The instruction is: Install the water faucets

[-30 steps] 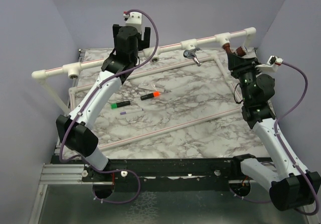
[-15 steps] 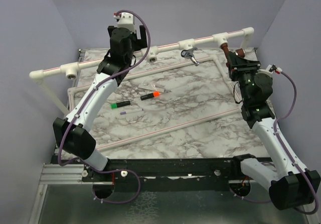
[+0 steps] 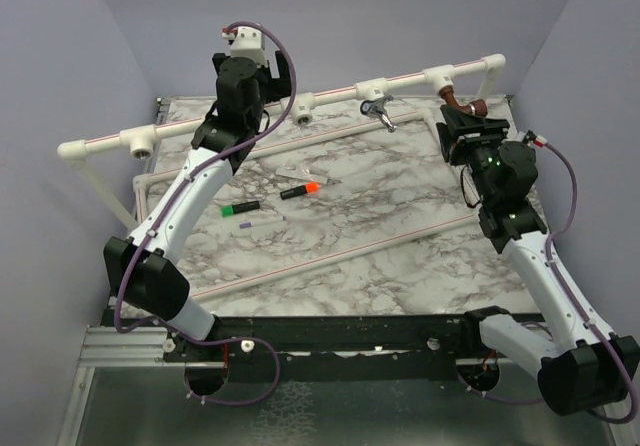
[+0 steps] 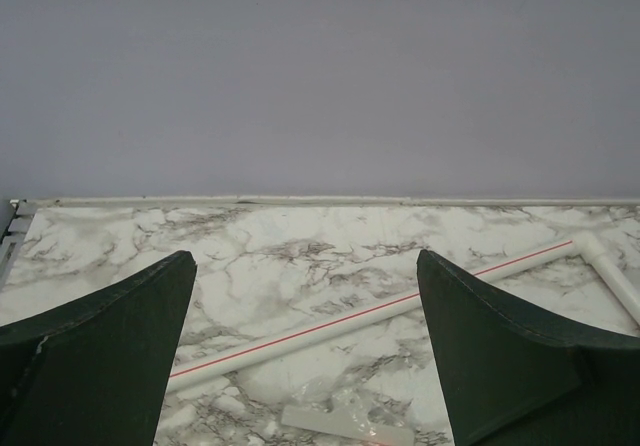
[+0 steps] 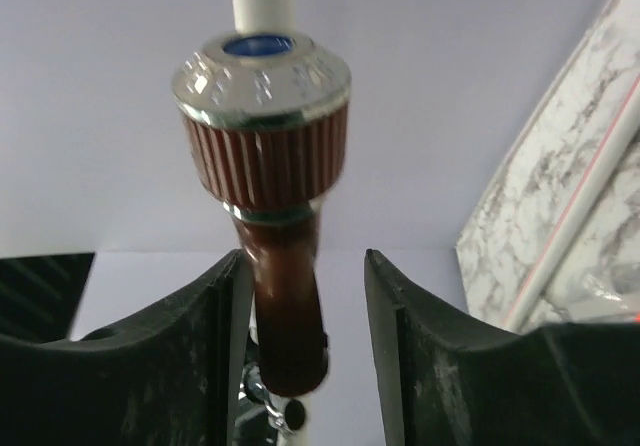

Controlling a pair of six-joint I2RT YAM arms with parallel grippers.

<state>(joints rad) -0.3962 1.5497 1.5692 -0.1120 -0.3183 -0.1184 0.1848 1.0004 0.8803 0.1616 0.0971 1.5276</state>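
The water faucets both hang from the raised pipe rail (image 3: 330, 93). The copper-coloured faucet (image 5: 285, 316) stands between the fingers of the right claw (image 5: 303, 266). That claw is released rather than clenched. One finger lies against or just beside the faucet's body, and a gap shows between the body and the other finger. Just above the fingertips is the faucet's ribbed knob with its chrome cap, and above that the white pipe. In the top view, the faucet's stem goes up from the claw into the end tee (image 3: 441, 74) of the rail.

Further along the rail, away from this claw, the silver faucet (image 3: 381, 109) hangs from the next tee, with nothing touching it. Past it, two open tees (image 3: 302, 114) carry nothing. The left claw (image 4: 302, 256) hangs near the closer of these, above the rail, spread wide and empty.

Below both claws, marker pens (image 3: 300, 190) lie loose on the marbled surface (image 3: 380, 216).

The task looks close to done, since each faucet is seated in a fitting. The pictures do not show whether the copper one is threaded fully home. What is left is probably a last tightening or check, and then drawing the right claw clear without knocking the spout.
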